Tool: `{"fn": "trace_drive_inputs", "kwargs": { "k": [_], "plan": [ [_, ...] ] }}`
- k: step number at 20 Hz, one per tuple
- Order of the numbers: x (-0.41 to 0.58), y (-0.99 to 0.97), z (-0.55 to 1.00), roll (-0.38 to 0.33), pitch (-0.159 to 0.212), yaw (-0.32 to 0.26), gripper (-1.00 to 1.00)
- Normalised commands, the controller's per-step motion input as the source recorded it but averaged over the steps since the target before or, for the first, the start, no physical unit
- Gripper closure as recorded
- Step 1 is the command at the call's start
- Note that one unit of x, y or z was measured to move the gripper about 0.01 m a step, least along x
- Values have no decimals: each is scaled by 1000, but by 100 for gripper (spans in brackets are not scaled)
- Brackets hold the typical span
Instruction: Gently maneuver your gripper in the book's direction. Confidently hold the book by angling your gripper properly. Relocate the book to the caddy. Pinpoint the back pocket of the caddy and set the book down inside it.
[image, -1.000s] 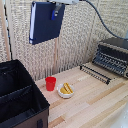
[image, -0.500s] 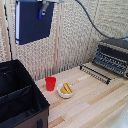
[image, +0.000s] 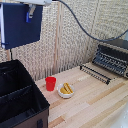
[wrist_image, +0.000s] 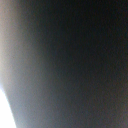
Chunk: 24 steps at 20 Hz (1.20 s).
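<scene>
The dark navy book hangs flat-on high at the exterior view's upper left, above the table. My gripper is at the book's top edge, a blue-tipped finger over the cover, shut on the book. The black fabric caddy stands at the lower left, its inner dividers visible; the back pocket runs along its rear wall, below the book. The wrist view is a dark blur, filled by the book close to the lens.
A red cup and a white bowl of yellow food sit on the wooden table right of the caddy. A black-and-silver toaster oven with its door down is at the right. A woven screen is behind.
The gripper has carried the book further toward the exterior view's left over the last second, closer to above the caddy. Nothing else moved.
</scene>
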Motion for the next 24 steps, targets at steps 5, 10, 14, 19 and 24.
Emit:
{"fn": "trace_drive_inputs", "kwargs": {
  "k": [5,10,14,19,24],
  "plan": [
    [506,732,163,-39,132,0,100],
    [674,578,23,-43,107,-7,100],
    [700,422,-84,-72,103,-32,100],
    [562,355,-130,-74,74,-80,100],
    [190,214,26,-19,60,-97,-100]
  ]
}}
